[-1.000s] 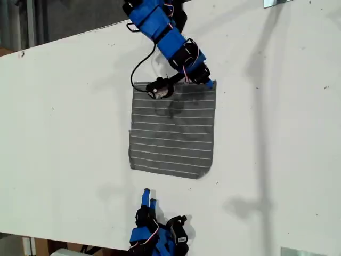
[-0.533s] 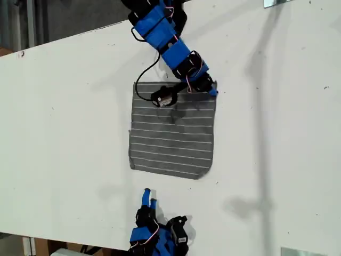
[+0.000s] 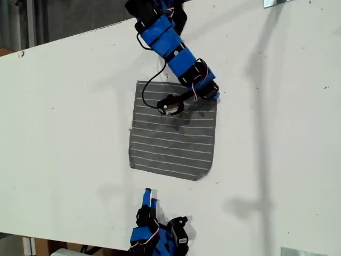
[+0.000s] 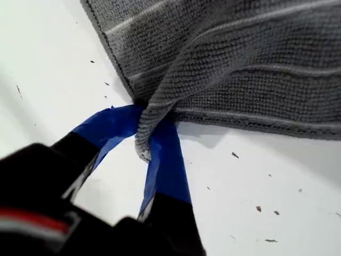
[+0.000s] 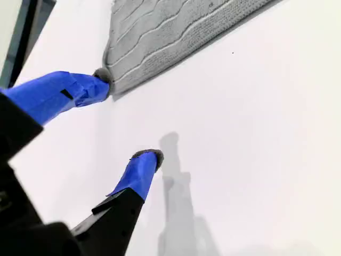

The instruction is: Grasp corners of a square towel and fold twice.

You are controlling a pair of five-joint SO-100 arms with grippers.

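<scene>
My first gripper point(image 4: 145, 143) clamping towel point(image 3: 173, 136) corner, dragged inward, edge lifted.

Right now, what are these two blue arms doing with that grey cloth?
My first gripper has pinched one corner of the striped towel, which lies nearly flat on the white table. My second gripper hangs open over bare table just short of the towel's near edge, holding nothing. No fold is made yet.

White table point(image 3: 64, 122) with small dark specks; grey floor beyond its far edge in the exterior view.
</scene>
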